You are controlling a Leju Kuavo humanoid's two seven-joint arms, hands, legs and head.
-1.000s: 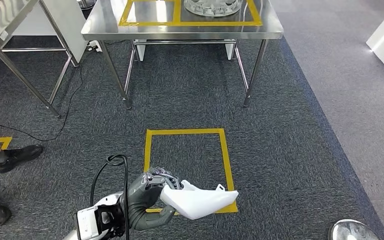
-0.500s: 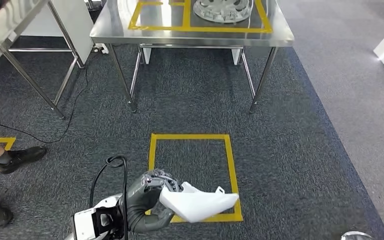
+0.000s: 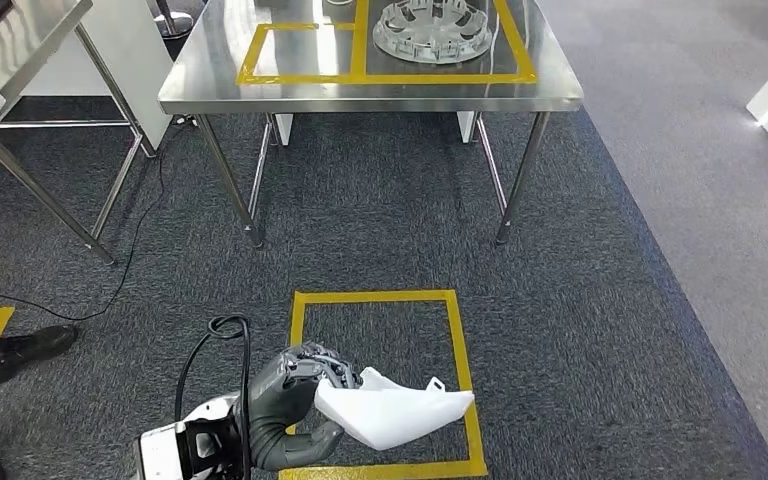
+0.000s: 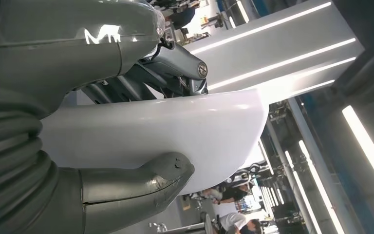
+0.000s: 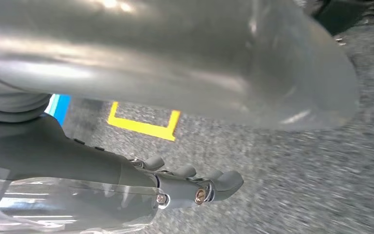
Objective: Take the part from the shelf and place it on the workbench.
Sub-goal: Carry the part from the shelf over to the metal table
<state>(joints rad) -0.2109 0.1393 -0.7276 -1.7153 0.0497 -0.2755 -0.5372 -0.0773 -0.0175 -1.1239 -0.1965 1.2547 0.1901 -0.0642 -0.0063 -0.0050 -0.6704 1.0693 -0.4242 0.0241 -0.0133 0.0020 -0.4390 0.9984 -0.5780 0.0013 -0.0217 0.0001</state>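
Note:
In the head view my left hand [image 3: 293,402] grips a white curved plastic part [image 3: 397,416] low in the picture, above the grey carpet. The left wrist view shows the same part [image 4: 175,131] clamped between the thick thumb [image 4: 143,183] and the darker fingers [image 4: 175,58]. The steel workbench [image 3: 360,92] stands ahead, at the top of the head view, with yellow tape rectangles on its top. My right hand [image 5: 185,183] hangs over the carpet, fingers loosely apart, holding nothing.
A round silvery ribbed part [image 3: 430,28] lies inside the right tape rectangle on the workbench. A yellow tape square [image 3: 298,370] marks the carpet in front of me. A second steel table [image 3: 20,60] stands at left, a person's shoe [image 3: 20,347] near it.
The whole picture has shifted: the workbench and the floor square lie lower and nearer, so the camera has moved forward. My left hand keeps its hold on the white part.

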